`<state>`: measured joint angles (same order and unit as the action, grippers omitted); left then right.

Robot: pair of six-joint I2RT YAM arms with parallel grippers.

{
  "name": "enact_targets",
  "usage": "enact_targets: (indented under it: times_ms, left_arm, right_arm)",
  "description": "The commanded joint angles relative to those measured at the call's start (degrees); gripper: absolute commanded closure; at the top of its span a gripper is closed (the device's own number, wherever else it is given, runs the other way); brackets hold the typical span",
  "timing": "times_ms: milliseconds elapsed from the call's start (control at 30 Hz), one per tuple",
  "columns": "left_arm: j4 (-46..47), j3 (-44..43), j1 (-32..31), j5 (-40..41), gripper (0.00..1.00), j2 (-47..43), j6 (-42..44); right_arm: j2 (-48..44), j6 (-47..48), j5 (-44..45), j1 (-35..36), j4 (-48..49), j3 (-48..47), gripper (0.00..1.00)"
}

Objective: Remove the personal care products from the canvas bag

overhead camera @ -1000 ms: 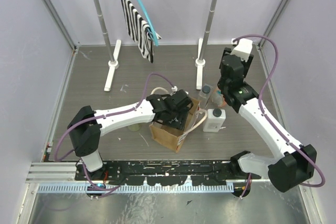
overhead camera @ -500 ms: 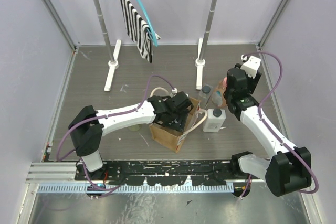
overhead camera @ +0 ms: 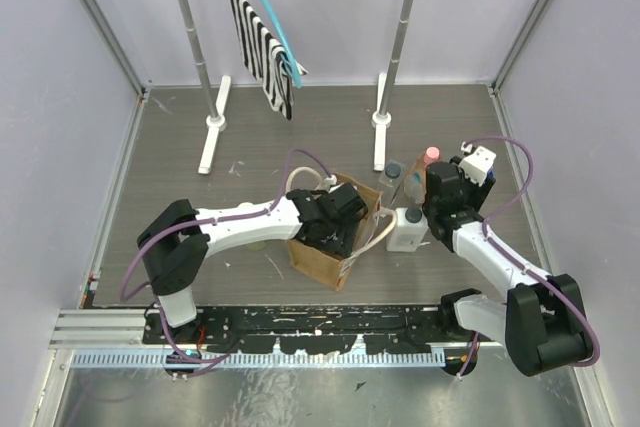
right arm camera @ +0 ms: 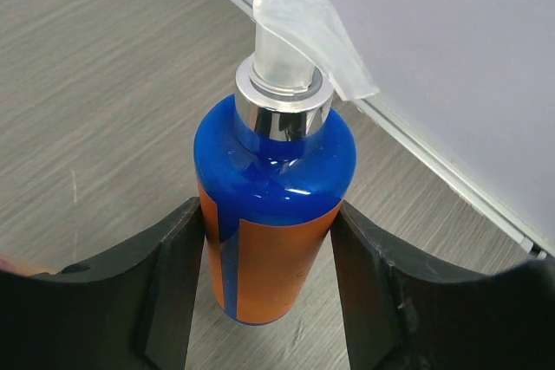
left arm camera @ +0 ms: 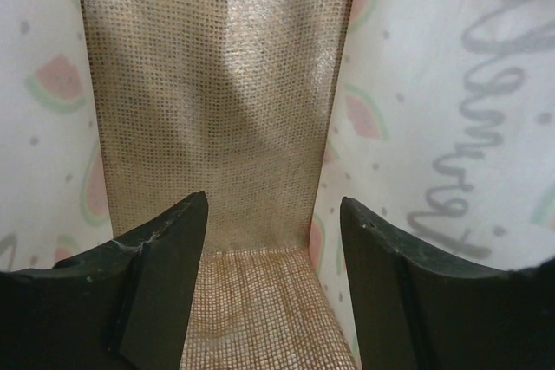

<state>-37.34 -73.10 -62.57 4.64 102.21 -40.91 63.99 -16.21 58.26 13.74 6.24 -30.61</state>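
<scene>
The tan canvas bag [overhead camera: 318, 263] stands at the table's middle. My left gripper [overhead camera: 336, 219] is down inside it, open and empty [left arm camera: 273, 201], over the woven bag floor [left arm camera: 251, 301] between the pale printed lining walls. My right gripper [overhead camera: 438, 197] is shut on the orange bottle with the blue top [right arm camera: 273, 214], upright, with its base at or just above the table. The white squarish bottle [overhead camera: 407, 230], the clear grey bottle [overhead camera: 392, 178] and the peach bottle with a pink cap [overhead camera: 431, 156] stand right of the bag. An olive-green bottle [overhead camera: 257, 243] shows partly under my left arm.
A clothes rack [overhead camera: 212, 132] with a striped cloth [overhead camera: 262, 57] on a blue hanger stands at the back. Its right foot [overhead camera: 380, 142] is just behind the bottles. The enclosure wall edge [right arm camera: 451, 171] runs close behind the orange bottle.
My right arm swung down and nearer, lowering the orange bottle to the table beside the white bottle. The pink-capped bottle came into view. My left gripper stayed in the bag.
</scene>
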Motion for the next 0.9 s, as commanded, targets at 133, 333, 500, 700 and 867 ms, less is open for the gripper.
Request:
enact_targets:
  times_ms: [133, 333, 500, 700, 867]
  left_arm:
    - [4.59, 1.88, -0.38, 2.9, 0.27, -1.02, -1.9]
    - [4.56, 1.52, -0.43, 2.57, 0.27, -0.68, -1.85]
    - [3.99, 1.41, -0.38, 2.65, 0.27, -0.29, -1.96]
    - [3.67, 1.58, -0.37, 3.03, 0.28, -0.4, -2.25]
    - [3.59, 1.61, -0.37, 3.09, 0.28, -0.32, -2.42]
  right_arm:
    - [0.45, -8.76, 8.73, -0.03, 7.71, 3.56, 0.99]
    - [0.72, -10.11, 9.88, -0.04, 7.82, 6.07, 0.85]
    - [0.22, -10.34, 8.89, -0.09, 8.36, 7.24, 0.85]
    - [0.39, -10.32, 7.68, 0.05, 8.14, 7.89, 0.75]
    - [0.61, -11.48, 7.51, 0.22, 4.42, 6.62, 0.54]
